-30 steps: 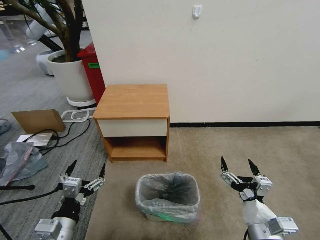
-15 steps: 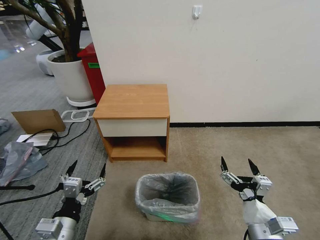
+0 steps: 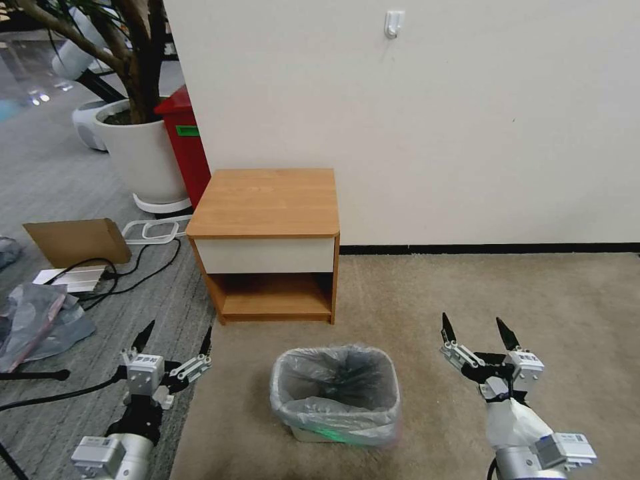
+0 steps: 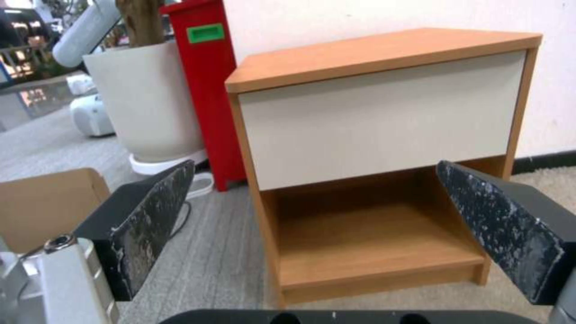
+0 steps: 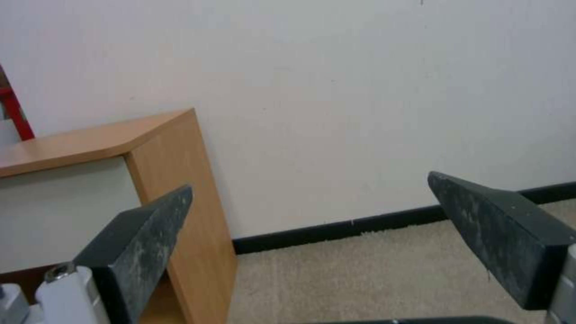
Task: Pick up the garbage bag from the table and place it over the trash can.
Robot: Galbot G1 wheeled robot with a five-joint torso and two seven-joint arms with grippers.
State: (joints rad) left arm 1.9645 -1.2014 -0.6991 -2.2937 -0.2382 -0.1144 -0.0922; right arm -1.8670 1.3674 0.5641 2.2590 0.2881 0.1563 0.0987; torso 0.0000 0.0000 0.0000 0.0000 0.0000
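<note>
From my seat the garbage bag (image 3: 335,393) was already draped over the trash can (image 3: 313,435) — its grey film lined the inside and folded down over the rim on all sides I could see, so I judged the task as good as done. The can sat on the carpet between the two arms, just in front of the table (image 3: 267,200), whose top carried nothing. The bag lay inward of both sets of fingers, to the right of the left gripper (image 3: 175,339) and to the left of the right gripper (image 3: 478,331); the two looked about equally near it. The can's long side ran across my view, from one arm toward the other.

Both arms were held low, either side of the can, wrists tipped up and fingers pointing toward the wall. Each gripper's fingers stood spread wide with nothing between them — neither touched the bag or the can.
</note>
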